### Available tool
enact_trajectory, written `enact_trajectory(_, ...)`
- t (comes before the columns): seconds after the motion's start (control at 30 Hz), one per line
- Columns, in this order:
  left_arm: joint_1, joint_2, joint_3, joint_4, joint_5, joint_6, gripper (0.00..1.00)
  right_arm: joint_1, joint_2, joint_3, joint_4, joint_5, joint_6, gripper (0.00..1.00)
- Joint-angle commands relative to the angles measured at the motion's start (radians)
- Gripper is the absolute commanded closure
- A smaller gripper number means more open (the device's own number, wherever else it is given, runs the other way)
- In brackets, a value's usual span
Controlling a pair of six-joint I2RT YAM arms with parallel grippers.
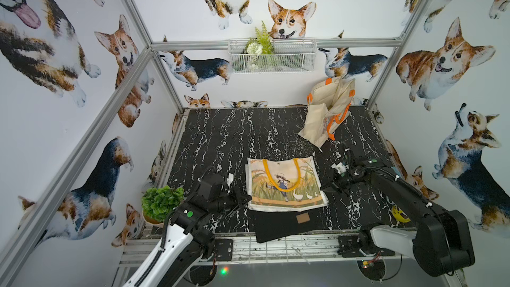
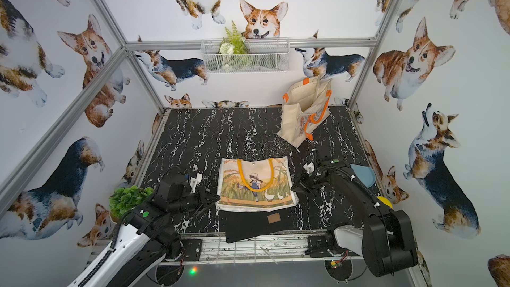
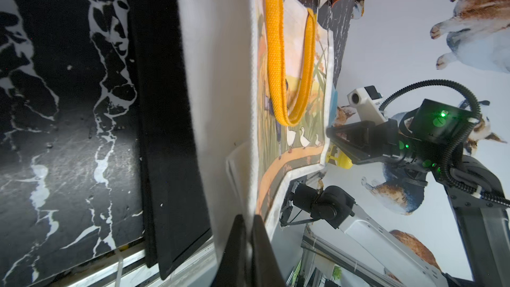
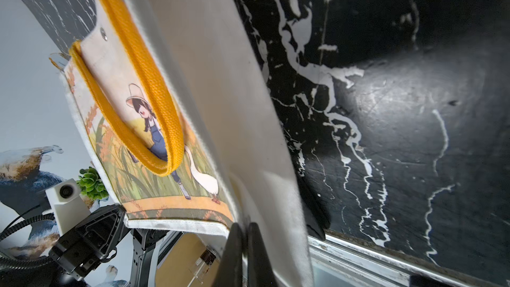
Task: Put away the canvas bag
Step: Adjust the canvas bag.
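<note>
left gripper (image 3: 249, 220), right gripper (image 4: 244, 229) pinch canvas bag (image 3: 220, 78) in wrist views; seemingly hidden above

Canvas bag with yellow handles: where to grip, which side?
Pinch its two side edges near the bottom corners, one arm from each side. The canvas bag lies flat with its yellow handles folded onto the print, so likely only the thin edges offer a pinch. The left gripper and right gripper are shut there.

Corgi-printed walls (image 1: 41, 122) are framed by aluminium rails (image 1: 91, 133); a black marbled tabletop (image 1: 220, 133) is spread below, a wire basket (image 1: 271, 59) hung far beyond the left gripper (image 1: 247, 198).
</note>
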Motion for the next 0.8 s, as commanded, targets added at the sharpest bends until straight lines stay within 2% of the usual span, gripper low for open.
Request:
enact_trajectory(0.0, -0.015, -0.047, 0.007, -0.061, -0.02, -0.03, 0.99, 0.016, 0.004, 0.009, -0.002, -0.001, -0.002, 1.0)
enact_trajectory(0.27, -0.048, -0.217, -0.073, -0.022, -0.033, -0.144, 1.0, 0.079, 0.036, -0.049, 0.048, 0.007, -0.01, 1.0)
enact_trajectory(0.43, -0.066, -0.236, -0.113, -0.019, -0.005, -0.163, 1.0, 0.079, 0.079, -0.054, 0.052, 0.038, -0.02, 1.0)
enact_trajectory(0.57, -0.096, -0.264, -0.127, -0.064, -0.018, -0.17, 1.0, 0.079, 0.116, -0.032, 0.023, 0.107, -0.032, 1.0)
enact_trajectory(0.63, -0.107, -0.285, -0.14, -0.093, -0.017, -0.177, 0.92, 0.079, 0.132, -0.022, 0.006, 0.141, -0.038, 1.0)
enact_trajectory(0.73, -0.11, -0.304, -0.158, -0.129, -0.014, -0.183, 0.57, 0.079, 0.168, -0.01, -0.008, 0.174, -0.052, 1.0)
enact_trajectory(0.77, -0.11, -0.308, -0.158, -0.144, -0.026, -0.183, 0.49, 0.079, 0.179, -0.006, -0.014, 0.187, -0.058, 1.0)
